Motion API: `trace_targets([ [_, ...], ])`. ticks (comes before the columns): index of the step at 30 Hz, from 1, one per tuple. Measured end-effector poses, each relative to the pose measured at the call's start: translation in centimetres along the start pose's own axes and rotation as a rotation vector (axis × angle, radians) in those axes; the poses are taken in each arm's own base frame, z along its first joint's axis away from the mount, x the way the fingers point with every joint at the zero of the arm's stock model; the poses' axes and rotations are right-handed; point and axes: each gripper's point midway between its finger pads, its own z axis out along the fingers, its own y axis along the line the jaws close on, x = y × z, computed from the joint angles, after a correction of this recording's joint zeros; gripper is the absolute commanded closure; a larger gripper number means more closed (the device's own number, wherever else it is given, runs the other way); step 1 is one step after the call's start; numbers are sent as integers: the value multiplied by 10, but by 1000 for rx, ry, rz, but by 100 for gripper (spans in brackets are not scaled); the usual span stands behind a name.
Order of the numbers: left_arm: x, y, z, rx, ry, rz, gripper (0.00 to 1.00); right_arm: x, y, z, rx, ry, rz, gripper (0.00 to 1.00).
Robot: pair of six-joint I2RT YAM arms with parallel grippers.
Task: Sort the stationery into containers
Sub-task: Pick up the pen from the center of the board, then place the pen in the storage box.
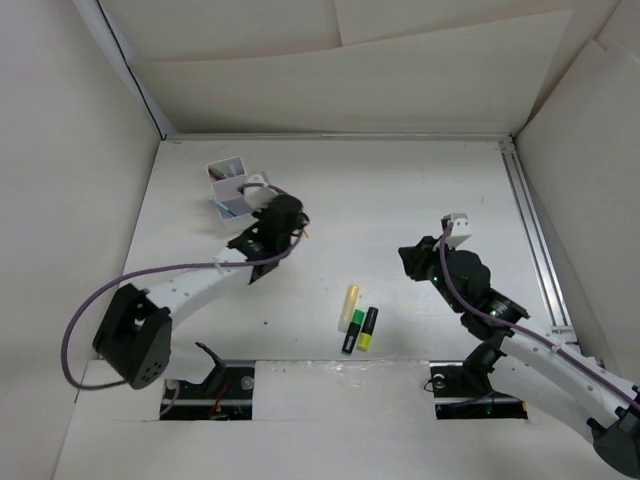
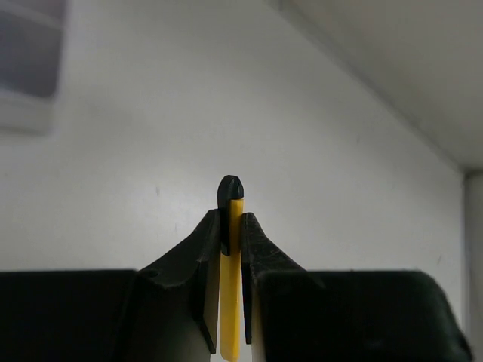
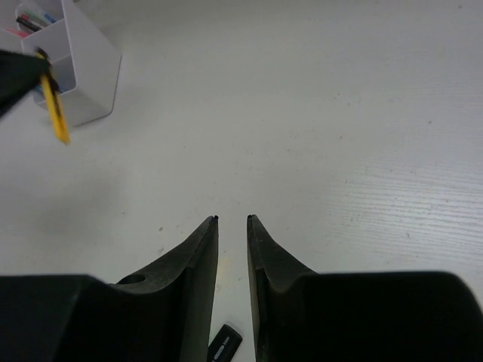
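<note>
Grip check: yellow pen point(image 2: 231, 302) pinched near its black cap by left gripper point(image 2: 231, 219), hanging just beside white box point(image 1: 233, 204), probably for dropping in. Right gripper point(image 3: 232, 220) empty, narrowly parted, over counter point(image 3: 339, 151); highlighters point(image 1: 358, 325) unsorted.

Overhead, R-wrist cams share box point(image 1: 233, 205).

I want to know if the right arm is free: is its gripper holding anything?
No, the right gripper is slightly parted in its wrist view, with the table and the end of a black marker lying on it showing in the gap.
</note>
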Motion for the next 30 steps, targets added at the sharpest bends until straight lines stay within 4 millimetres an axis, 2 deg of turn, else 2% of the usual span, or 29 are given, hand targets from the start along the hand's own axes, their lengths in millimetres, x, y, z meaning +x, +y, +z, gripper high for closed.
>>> trace_targets([
  [2, -55, 21, 13, -13, -143, -126, 100, 0, 0, 0, 1, 0, 0, 73],
  [4, -95, 48, 20, -52, -265, -198, 100, 0, 0, 1, 2, 2, 0, 73],
  [6, -120, 66, 27, -99, -347, -219, 100, 2, 0, 1, 2, 7, -2, 73],
  [9, -140, 84, 40, -175, -429, -188, 100, 4, -1, 2, 4, 14, -4, 73],
  [14, -161, 106, 74, -296, -484, -107, 100, 5, 1, 3, -3, 18, -4, 73],
  [17, -165, 125, 88, -360, -494, -63, 100, 5, 1, 3, -7, 18, -5, 73],
  [21, -165, 143, 95, -429, -508, 13, 100, 2, 4, 3, -21, 10, -1, 73],
  [30, -162, 153, 108, -498, -516, 132, 100, -3, 10, 1, -53, -6, 1, 73],
])
